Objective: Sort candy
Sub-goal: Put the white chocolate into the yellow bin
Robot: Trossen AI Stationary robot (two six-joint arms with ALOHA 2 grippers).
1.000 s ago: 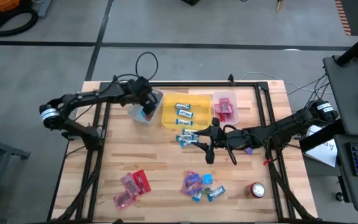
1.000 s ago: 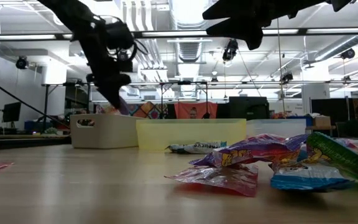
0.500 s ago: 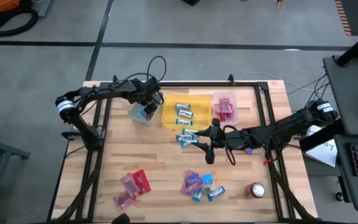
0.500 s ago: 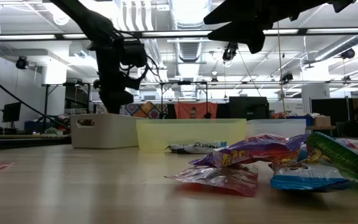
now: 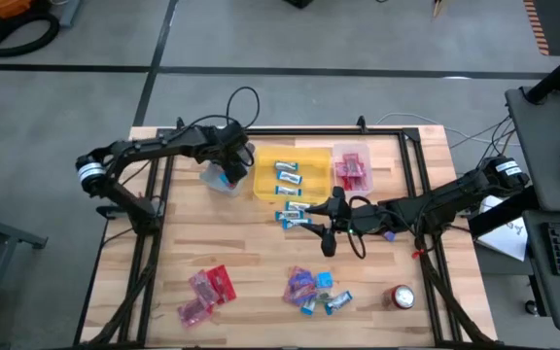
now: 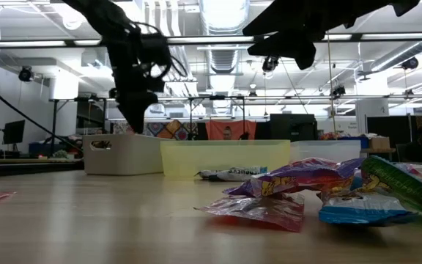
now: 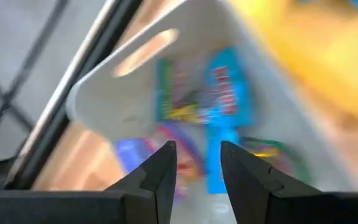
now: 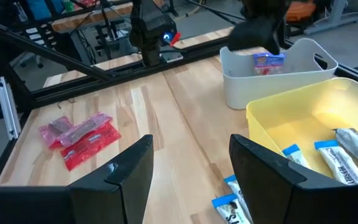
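My left gripper (image 5: 229, 173) hangs open and empty over the white bin (image 5: 218, 178), which holds mixed blue-purple candy (image 7: 219, 106). My right gripper (image 5: 321, 226) is open and empty above the table's middle, beside loose blue-and-white candies (image 5: 295, 216) lying on the wood in front of the yellow bin (image 5: 290, 173). The yellow bin holds blue-and-white pieces (image 8: 340, 155). The clear bin (image 5: 351, 167) holds red-pink pieces. Red-pink candies (image 5: 207, 290) lie near the front left, and a mixed pile (image 5: 314, 288) lies near the front middle.
A round red and silver can (image 5: 402, 297) stands at the front right. Black frame rails (image 5: 154, 209) run along the table's left and right sides. Bare wood (image 5: 251, 248) lies between the bins and the front piles.
My left gripper has stayed at about the same height, still over the white bin. My right gripper has kept still.
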